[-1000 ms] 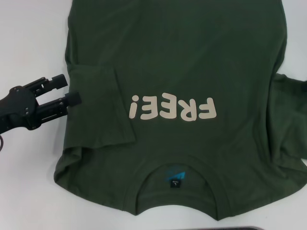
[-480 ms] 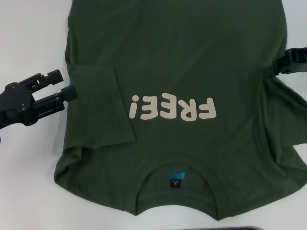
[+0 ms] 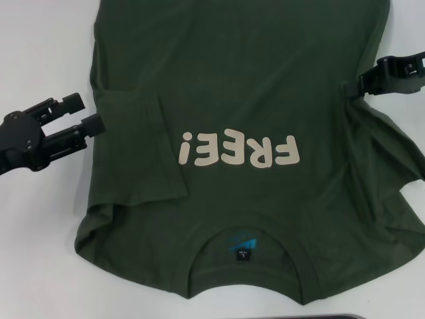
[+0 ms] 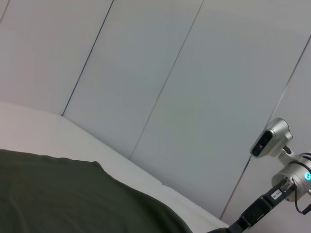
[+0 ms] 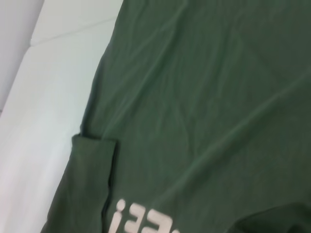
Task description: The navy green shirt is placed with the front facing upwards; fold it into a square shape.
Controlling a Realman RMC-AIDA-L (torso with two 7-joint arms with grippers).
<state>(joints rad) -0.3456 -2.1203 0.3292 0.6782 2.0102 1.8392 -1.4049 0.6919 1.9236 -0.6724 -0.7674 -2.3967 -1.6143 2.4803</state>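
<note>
My left gripper [image 3: 93, 113] sits off the shirt's left edge over bare bench [image 3: 40, 60], fingers spread wide and holding nothing; they point at the left sleeve [image 3: 136, 146], which lies folded in over the body, so I judge that side done and this arm out of the way; the navy green shirt [image 3: 246, 73] lies flat, chest up, filling the middle of the bench, its cream "FREE!" lettering [image 3: 240, 149] upside down to me and the collar [image 3: 242, 242] at my near edge; on the right, my right gripper [image 3: 355, 86] comes in over the hem side at the shirt's edge, cloth rucked just below it; I cannot tell whether those fingers are spread or pinching fabric, but the right sleeve [image 3: 398, 146] lies bunched outward, so that fold looks next; the bench is plain white; behind it stand pale wall panels [image 4: 184, 87] with dark seams.
</note>
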